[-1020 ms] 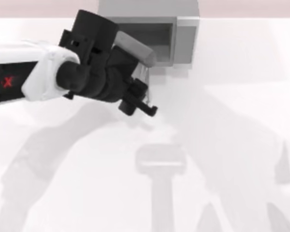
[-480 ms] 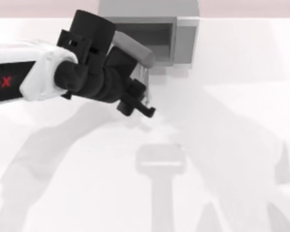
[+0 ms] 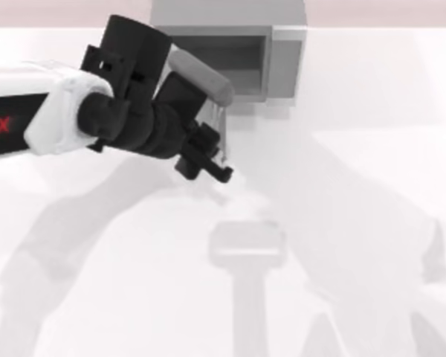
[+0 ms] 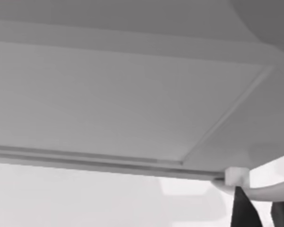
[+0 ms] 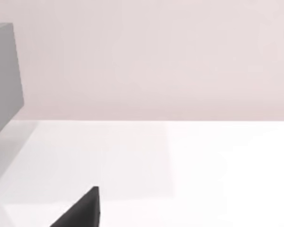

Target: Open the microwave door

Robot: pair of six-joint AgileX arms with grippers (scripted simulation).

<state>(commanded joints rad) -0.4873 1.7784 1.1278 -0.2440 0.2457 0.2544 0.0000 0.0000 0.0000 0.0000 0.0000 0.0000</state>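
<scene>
The grey microwave (image 3: pixel 227 15) stands at the back of the table, its dark cavity (image 3: pixel 234 59) exposed. The microwave door (image 3: pixel 201 74) is swung out toward the left and front; its pale bar handle (image 3: pixel 221 128) hangs at the free edge. My left gripper (image 3: pixel 215 160) is shut on that handle. In the left wrist view the door's inner panel (image 4: pixel 109 99) fills the picture, the pale handle (image 4: pixel 262 190) crosses low down, and the dark fingertips (image 4: pixel 244 213) reach up to it. My right gripper (image 5: pixel 83 213) shows only as a dark wedge, far from the microwave (image 5: pixel 2 75).
The narrow plain control panel (image 3: pixel 286 67) sits right of the cavity. The white table (image 3: pixel 342 223) stretches out in front, crossed by arm shadows. A pale pink wall (image 5: pixel 156 56) runs behind. The right arm is outside the top view.
My left arm has drawn back to the left and slightly toward the front, and the door has swung a little farther open with it.
</scene>
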